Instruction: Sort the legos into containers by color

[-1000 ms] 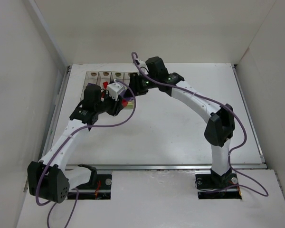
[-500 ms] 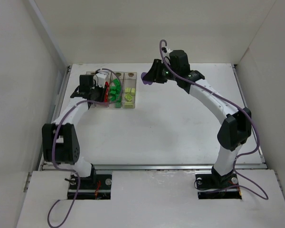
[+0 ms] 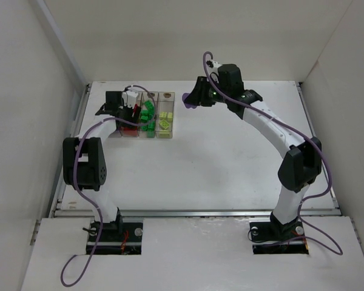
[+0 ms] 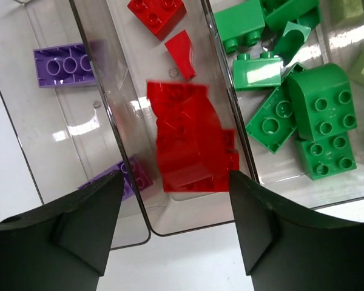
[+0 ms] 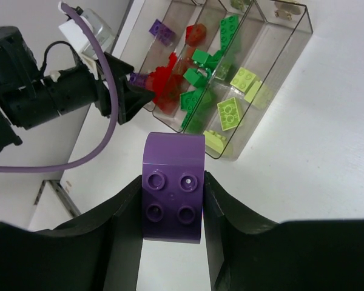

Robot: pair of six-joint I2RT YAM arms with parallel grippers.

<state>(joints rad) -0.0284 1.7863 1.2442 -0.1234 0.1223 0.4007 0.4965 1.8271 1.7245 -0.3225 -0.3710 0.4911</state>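
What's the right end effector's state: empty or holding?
Holding. The right end effector is shut on a purple brick, pinched from both sides.

A white counter [image 3: 218, 163] is being shown across the middle of the top view, and it is being bounded by pale walls [image 3: 24, 121] at the left, right and top of the frame. Only one thing is being carried directly on it: the containers [image 3: 166, 97], four clear bins joined in a row, in the upper left of the frame. In the left wrist view their rounded ends are being seen on the counter in the lower middle.
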